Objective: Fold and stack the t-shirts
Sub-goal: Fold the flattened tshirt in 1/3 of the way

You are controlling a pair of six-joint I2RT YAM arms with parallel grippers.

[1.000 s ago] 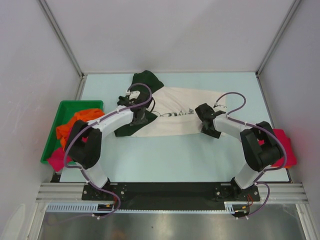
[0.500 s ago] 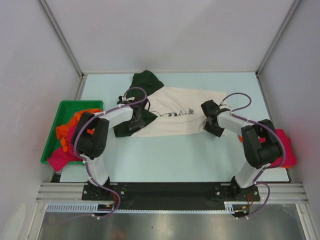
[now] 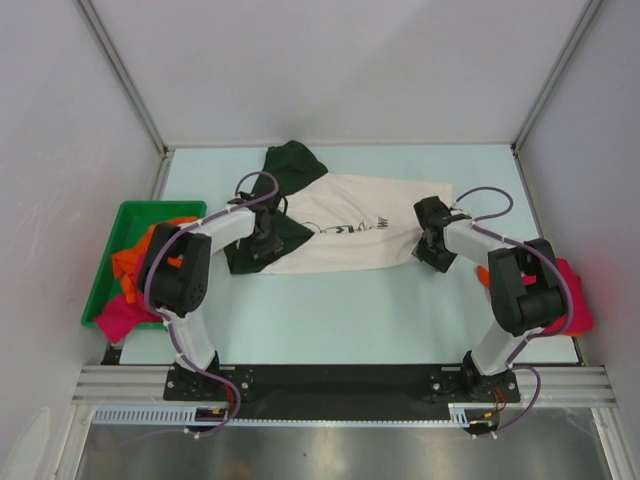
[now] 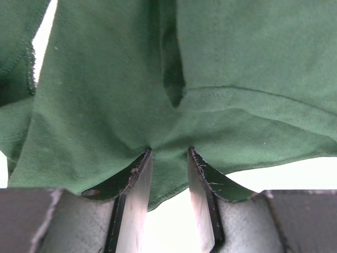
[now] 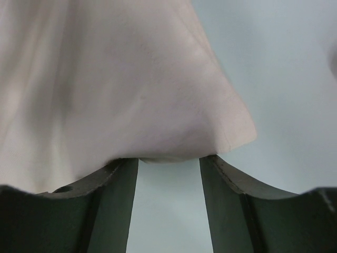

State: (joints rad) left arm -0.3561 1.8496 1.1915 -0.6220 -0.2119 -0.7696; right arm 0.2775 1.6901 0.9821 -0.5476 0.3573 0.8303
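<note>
A cream t-shirt [image 3: 345, 235] with dark green sleeves and a black print lies spread across the middle of the table. My left gripper [image 3: 265, 243] is down on its near green sleeve [image 4: 121, 105]. Seen from the left wrist, my left gripper [image 4: 168, 153] is open, jaws partly drawn in, with the sleeve's hem lying between the fingertips [image 4: 142, 158]. My right gripper [image 3: 431, 247] is at the shirt's right edge. In the right wrist view it [image 5: 169, 159] stands open, and the cream cloth's corner [image 5: 158, 105] rests across the tips.
A green bin [image 3: 130, 208] at the left edge holds an orange tee [image 3: 140, 255] and a magenta-pink one [image 3: 115, 315]. A crimson tee [image 3: 572, 290] lies at the right edge behind my right arm. The table's back rail and side walls are close.
My left gripper has slid slightly left along the green sleeve and its jaws have narrowed. The right gripper has moved right to the shirt's edge.
</note>
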